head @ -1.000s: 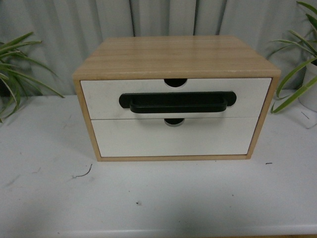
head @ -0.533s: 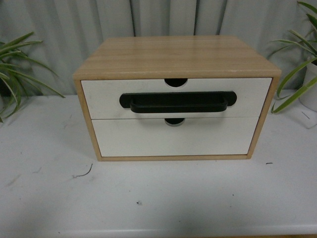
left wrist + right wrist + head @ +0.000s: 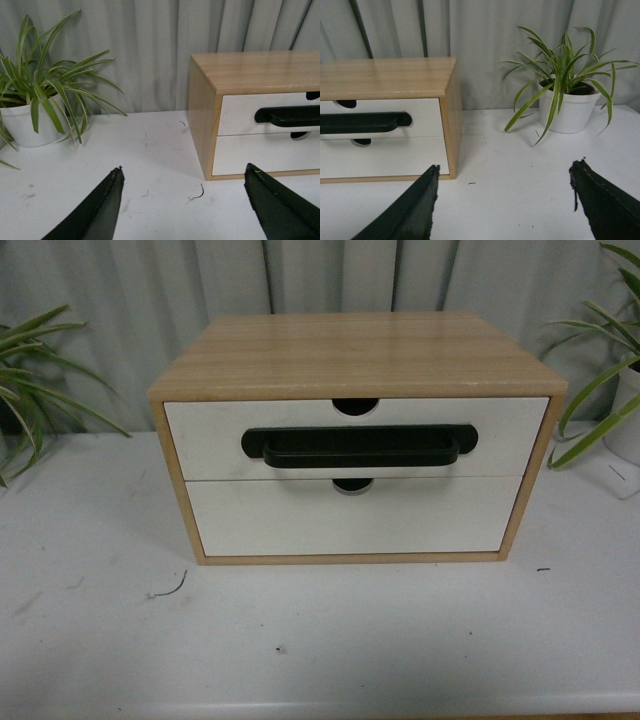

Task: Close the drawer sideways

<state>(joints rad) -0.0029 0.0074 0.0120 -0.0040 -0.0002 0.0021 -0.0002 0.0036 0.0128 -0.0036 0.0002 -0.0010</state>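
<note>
On desk (image 3: 100, 640), drawer (image 3: 355, 440) sits flush in cabinet (image 3: 355, 355); no change versus last second. My left end effector (image 3: 182, 200) and right end effector (image 3: 502, 200) gape, released, well clear. Judging task done.

No readable text, label, brand, number or sign appears in any view.

The drawer (image 3: 355, 438), white-fronted with a long black bar handle (image 3: 358, 446), sits flush in the wooden cabinet (image 3: 350, 355), above the plain drawer front (image 3: 350, 516).
</note>
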